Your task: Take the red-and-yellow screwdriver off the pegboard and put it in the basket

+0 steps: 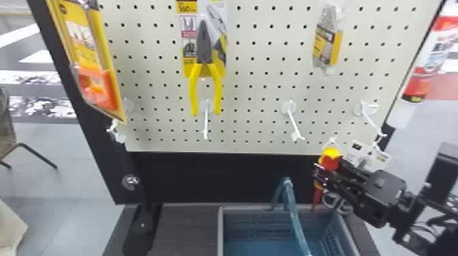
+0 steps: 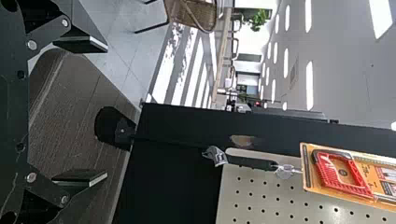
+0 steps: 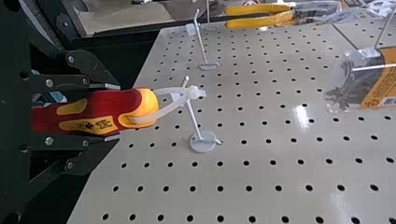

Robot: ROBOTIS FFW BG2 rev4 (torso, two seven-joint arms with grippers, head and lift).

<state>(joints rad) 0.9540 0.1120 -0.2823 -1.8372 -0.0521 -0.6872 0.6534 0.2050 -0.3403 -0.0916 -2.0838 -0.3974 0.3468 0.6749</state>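
Obs.: right end effector clenched on the red-and-yellow screwdriver, long axis near upright, blade down by the basket's far right corner; left end effector spread, empty, farther off.

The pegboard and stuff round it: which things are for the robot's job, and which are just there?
For the job:
- screwdriver, between the right gripper's fingers
- pegboard it comes off
- basket below

Just there:
- yellow-handled pliers
- wrench
- chair
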